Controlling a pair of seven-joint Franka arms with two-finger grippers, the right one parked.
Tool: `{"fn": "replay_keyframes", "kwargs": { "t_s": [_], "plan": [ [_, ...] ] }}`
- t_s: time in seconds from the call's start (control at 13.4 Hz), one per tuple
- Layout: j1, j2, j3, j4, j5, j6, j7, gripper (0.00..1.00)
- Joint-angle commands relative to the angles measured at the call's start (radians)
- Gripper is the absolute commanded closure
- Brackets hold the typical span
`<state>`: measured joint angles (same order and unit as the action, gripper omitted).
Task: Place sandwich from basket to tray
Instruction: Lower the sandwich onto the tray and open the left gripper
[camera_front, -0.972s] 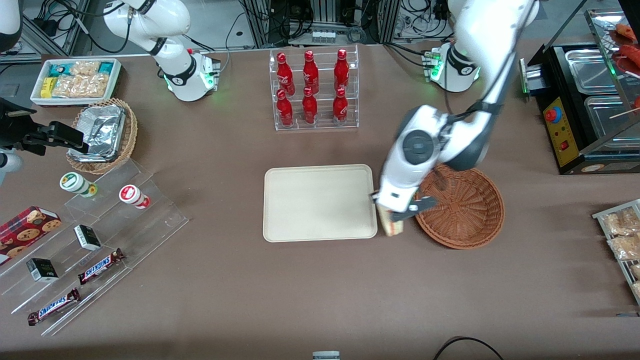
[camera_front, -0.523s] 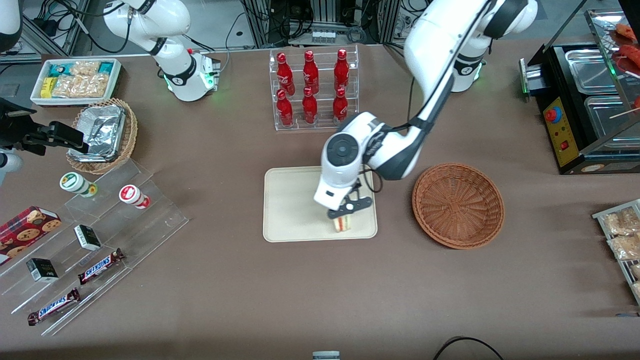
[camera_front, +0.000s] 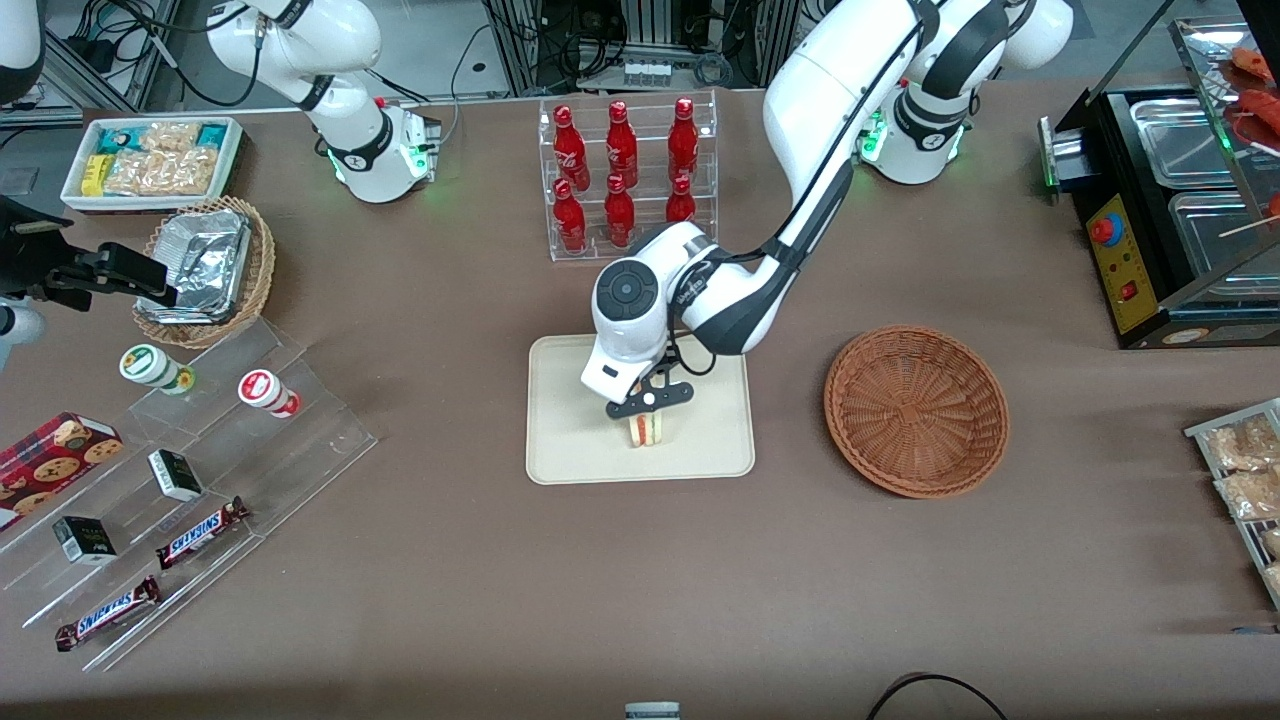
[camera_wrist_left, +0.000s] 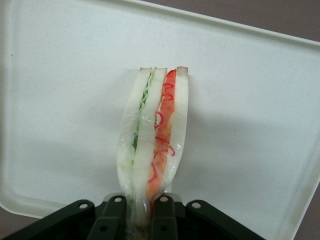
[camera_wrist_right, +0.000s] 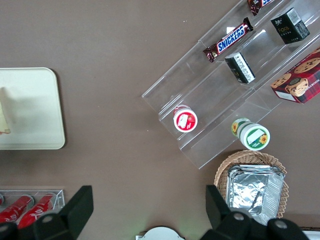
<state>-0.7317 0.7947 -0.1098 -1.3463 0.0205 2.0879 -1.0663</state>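
From the front, the end effector (camera_front: 650, 399) hangs over the middle of the tray (camera_front: 560, 440), closed on the upper end of the sandwich (camera_front: 647, 430), which stands upright beneath it with its cut edge facing the camera; whether its lower end touches the tray cannot be told here. The basket (camera_front: 916, 410) sits empty on the bench (camera_front: 640, 580), well apart toward the working arm's end. In the left wrist view the fingers (camera_wrist_left: 112, 220) are nearly closed, pinching one end of the sandwich (camera_wrist_left: 152, 145) over the tray (camera_wrist_left: 260, 125). It looks light and soft, wrapped in glossy film that may slip; the slices bow outward under the pinch, so a gentle hold across the flat bread faces suits it best.
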Motion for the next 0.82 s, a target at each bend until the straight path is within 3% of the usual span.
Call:
{"fn": "replay_keyframes", "kwargs": {
  "t_s": [0.0, 0.3, 0.37, 0.45, 0.52, 0.75],
  "plan": [
    [-0.015, 0.032, 0.013, 0.055, 0.012, -0.028, -0.011, 1.0],
    [-0.014, 0.051, 0.013, 0.072, 0.01, -0.023, -0.004, 1.0],
    [-0.014, 0.049, 0.013, 0.075, 0.01, -0.023, -0.003, 0.91],
    [-0.014, 0.049, 0.013, 0.078, 0.01, -0.023, -0.001, 0.3],
    [-0.014, 0.047, 0.013, 0.076, 0.01, -0.023, 0.0, 0.0],
    [-0.003, 0.015, 0.015, 0.076, 0.004, -0.028, 0.002, 0.0]
  ]
}}
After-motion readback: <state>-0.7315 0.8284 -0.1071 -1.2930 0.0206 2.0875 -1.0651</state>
